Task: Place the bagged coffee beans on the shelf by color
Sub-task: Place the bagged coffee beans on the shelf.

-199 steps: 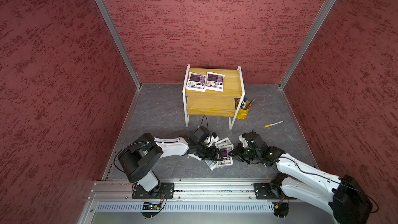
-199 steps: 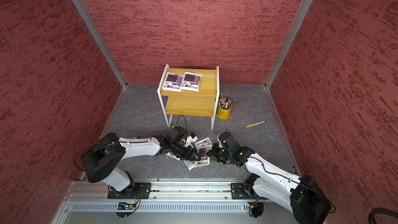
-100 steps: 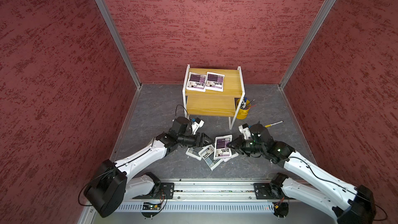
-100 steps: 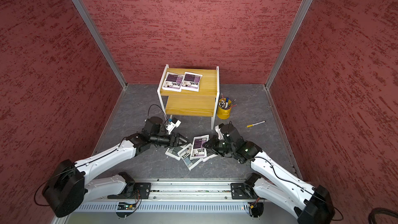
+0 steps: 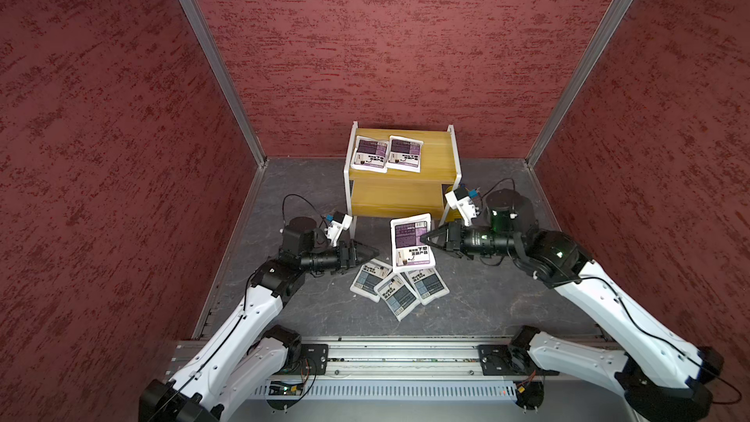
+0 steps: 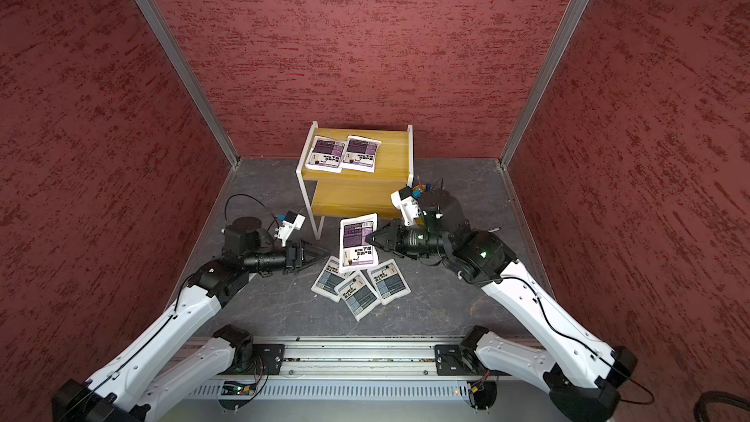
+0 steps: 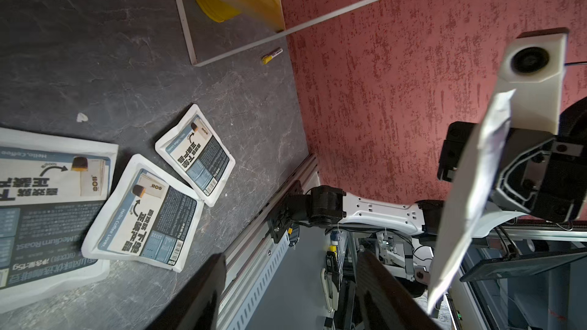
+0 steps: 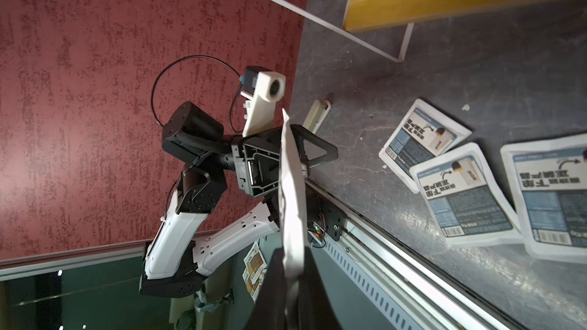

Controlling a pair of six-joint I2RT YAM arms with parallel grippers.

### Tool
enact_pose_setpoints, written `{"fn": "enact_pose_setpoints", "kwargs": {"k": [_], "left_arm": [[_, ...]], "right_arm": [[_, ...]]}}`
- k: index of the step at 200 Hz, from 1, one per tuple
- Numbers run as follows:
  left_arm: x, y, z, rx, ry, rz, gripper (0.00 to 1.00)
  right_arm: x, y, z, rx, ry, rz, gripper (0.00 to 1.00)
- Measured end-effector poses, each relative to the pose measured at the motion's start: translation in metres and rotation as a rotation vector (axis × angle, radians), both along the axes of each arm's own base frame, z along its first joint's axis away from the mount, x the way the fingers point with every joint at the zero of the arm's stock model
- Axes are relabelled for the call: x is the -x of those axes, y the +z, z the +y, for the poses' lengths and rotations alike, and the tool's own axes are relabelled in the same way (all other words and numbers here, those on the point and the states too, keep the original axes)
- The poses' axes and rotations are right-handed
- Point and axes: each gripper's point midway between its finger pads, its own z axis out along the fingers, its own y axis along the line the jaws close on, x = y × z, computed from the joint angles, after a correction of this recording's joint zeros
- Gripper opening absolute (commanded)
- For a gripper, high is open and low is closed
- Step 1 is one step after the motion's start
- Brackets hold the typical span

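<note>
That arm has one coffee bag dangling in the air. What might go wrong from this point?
1. The right gripper pinches the lifted purple pouch by one side edge only, so it may sag or slip out.
2. Two purple pouches already lie on the shelf, on its top board; the new one might land on them or shove them.
3. The right wrist hangs close beside the shelf and may bump it.

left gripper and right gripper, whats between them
The purple pouch, pinched by the right gripper, hangs between it and the open left gripper. Both top views show this, and the left wrist view shows the pouch edge-on.
</note>
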Motion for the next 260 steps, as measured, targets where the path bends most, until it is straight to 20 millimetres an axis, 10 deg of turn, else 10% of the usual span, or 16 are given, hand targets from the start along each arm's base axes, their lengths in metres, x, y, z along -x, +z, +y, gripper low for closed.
{"fn": "enact_pose_setpoints", "kwargs": {"k": [45, 87, 183, 260], "left_arm": [[-0.004, 0.013, 0.005, 0.016, 0.016, -0.007, 0.69], [0.005, 0.011, 0.010, -0.002, 0.024, 0.007, 0.70], [0.028, -0.003, 0.022, -0.071, 0.024, 0.039, 0.70], [0.034, -0.005, 0.024, -0.082, 0.018, 0.040, 0.70]], "right_arm": [[-0.013, 0.081, 0.000, 0.012, 0.004, -0.186, 0.08], [-0.048, 0.116, -0.006, 0.106, -0.052, -0.293, 0.08], [-0.188, 0.102, -0.053, 0.139, -0.239, -0.212, 0.07], [-0.224, 0.087, -0.089, 0.043, -0.241, -0.098, 0.07]]}}
